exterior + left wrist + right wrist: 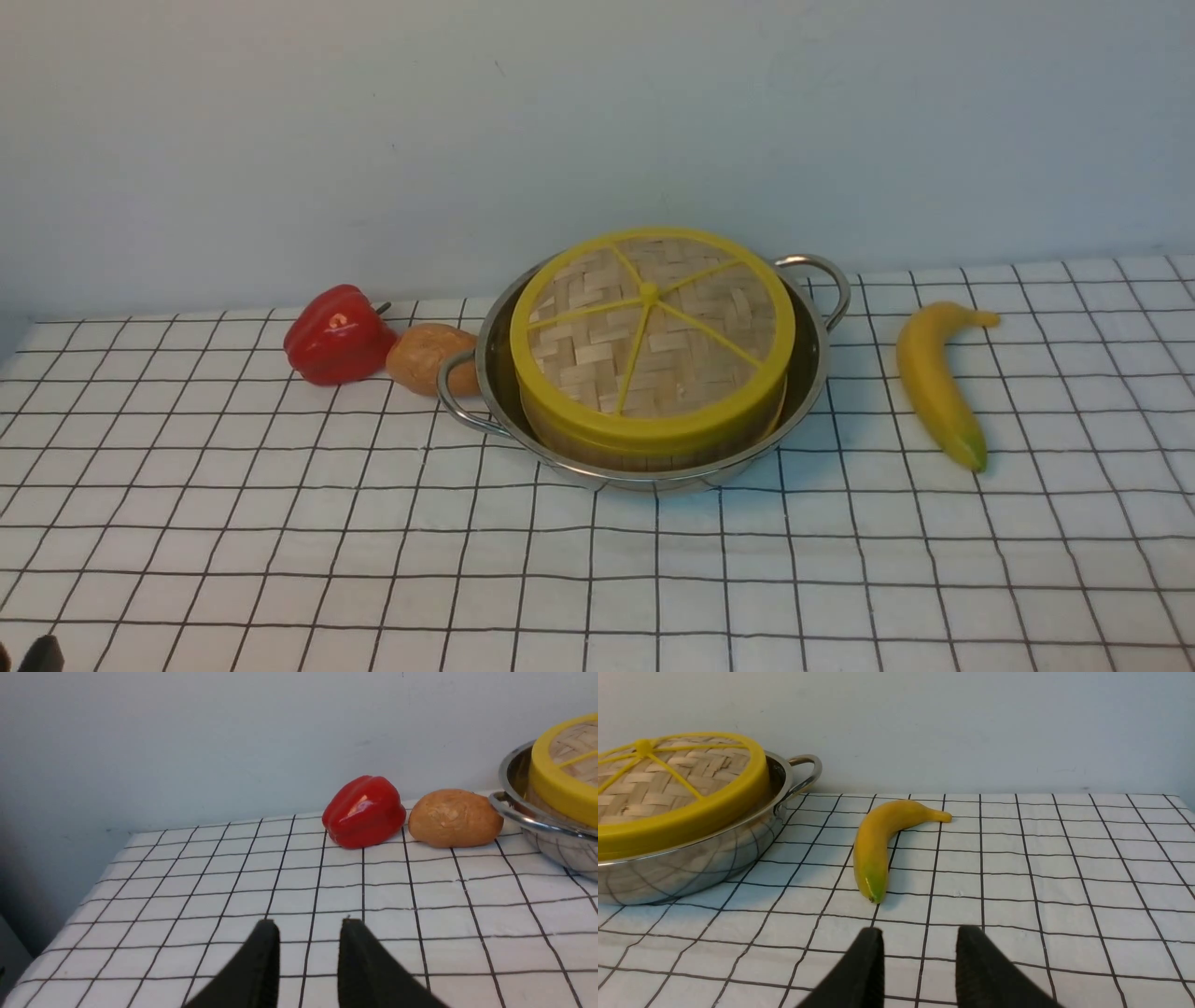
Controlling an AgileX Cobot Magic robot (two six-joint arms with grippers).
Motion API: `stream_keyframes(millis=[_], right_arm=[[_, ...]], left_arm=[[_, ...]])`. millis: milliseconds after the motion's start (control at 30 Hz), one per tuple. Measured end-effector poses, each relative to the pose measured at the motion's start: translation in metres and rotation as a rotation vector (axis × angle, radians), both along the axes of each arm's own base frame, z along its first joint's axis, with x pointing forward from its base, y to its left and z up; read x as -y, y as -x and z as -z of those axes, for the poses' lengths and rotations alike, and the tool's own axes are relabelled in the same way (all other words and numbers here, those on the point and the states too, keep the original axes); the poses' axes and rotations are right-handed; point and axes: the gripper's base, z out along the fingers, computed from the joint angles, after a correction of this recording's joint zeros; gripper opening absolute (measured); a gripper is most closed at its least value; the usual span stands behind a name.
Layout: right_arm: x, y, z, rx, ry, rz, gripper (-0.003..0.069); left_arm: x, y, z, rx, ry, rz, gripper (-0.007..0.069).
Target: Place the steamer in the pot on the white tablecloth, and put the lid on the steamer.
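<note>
The shiny pot point(814, 366) stands on the white tablecloth point(597, 579) at the middle back. The steamer point(644, 450) sits inside it; only its bamboo side wall shows. The lid point(653, 327) lies flat on top of the steamer and hides its contents. My left gripper point(308, 924) is open and empty, low over the cloth, well short of the pot point(551, 844) and lid point(560, 784). My right gripper point(920, 931) is open and empty over the cloth, apart from the pot point(691, 863) and lid point(682, 812).
A red pepper point(336, 336) and a brown potato-like toy point(425, 357) lie just left of the pot. A banana point(934, 383) lies to its right. A pale wall stands close behind. The cloth's left edge drops off in the left wrist view point(70, 914).
</note>
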Motion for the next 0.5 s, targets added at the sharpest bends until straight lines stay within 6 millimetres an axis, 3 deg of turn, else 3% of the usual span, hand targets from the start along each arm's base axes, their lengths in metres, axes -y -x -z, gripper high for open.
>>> stream_keyframes(millis=[167,500], right_arm=[[0.0,0.0,0.0,0.0,0.0,0.0,0.0242],[0.0,0.0,0.0,0.0,0.0,0.0,0.0242]], left_arm=[[0.0012,0.0022,0.0093,-0.1,-0.008,0.015,0.019],[-0.0022,0.0051,0.008,-0.067,0.034,-0.027,0.0202]])
